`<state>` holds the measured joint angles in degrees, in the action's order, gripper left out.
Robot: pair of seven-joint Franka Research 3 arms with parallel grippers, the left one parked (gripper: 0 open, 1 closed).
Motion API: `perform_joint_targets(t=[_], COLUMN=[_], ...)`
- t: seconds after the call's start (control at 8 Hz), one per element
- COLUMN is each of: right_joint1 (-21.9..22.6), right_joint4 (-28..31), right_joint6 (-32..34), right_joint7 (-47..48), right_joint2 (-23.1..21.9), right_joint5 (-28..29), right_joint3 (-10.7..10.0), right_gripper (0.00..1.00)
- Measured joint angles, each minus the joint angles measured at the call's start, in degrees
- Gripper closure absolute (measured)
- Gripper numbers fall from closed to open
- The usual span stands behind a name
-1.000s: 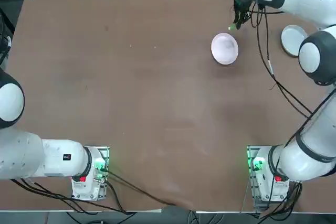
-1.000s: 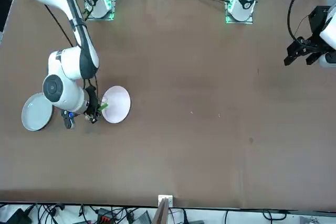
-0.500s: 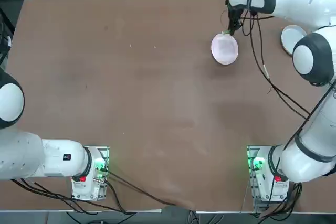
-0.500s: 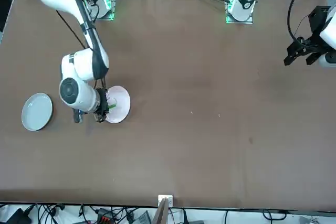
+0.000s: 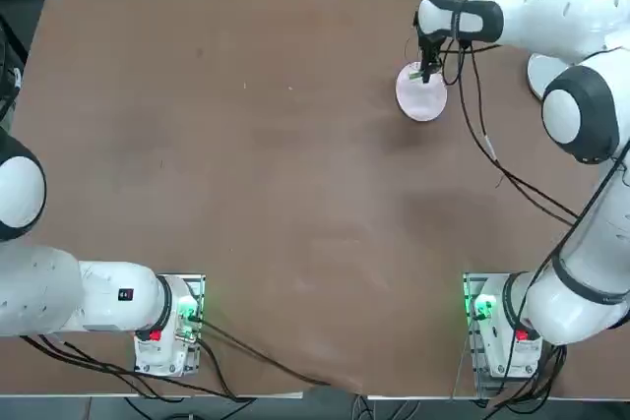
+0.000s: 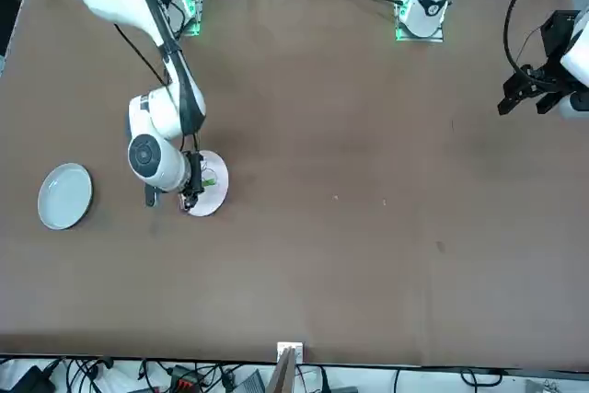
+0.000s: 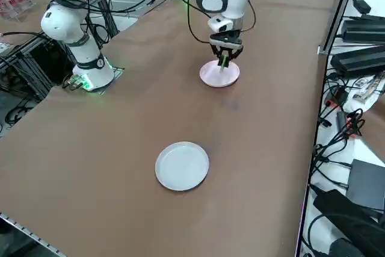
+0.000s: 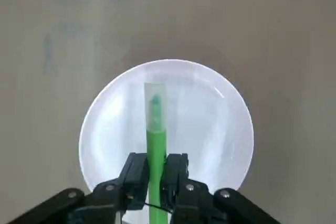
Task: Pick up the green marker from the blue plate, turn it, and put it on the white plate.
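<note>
Table [image 5: 246,194]: brown, carries both plates.
Blue plate [image 7: 182,165]: bare, near the table's right edge.
White plate [image 8: 220,129]: toward the far edge.
Right gripper [image 8: 155,174]: above the white plate, clamped on the green marker [image 8: 155,135].

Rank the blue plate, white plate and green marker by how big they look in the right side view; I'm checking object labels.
1. Blue plate: looks largest, though it lies nearer this camera.
2. White plate: looks smaller, but farther off, so the two may match.
3. Green marker: smallest, a thin stick in the right gripper over the white plate.
</note>
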<state>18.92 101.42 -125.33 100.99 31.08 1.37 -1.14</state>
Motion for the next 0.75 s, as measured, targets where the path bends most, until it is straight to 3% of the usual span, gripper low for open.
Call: perform_joint_targets(t=[0.75], right_joint1=[1.3], right_joint4=[2.7], right_joint6=[-4.0], right_joint7=[1.6], right_joint2=[1.5], right_joint5=[0.0], right_joint3=[0.0], right_gripper=[0.84])
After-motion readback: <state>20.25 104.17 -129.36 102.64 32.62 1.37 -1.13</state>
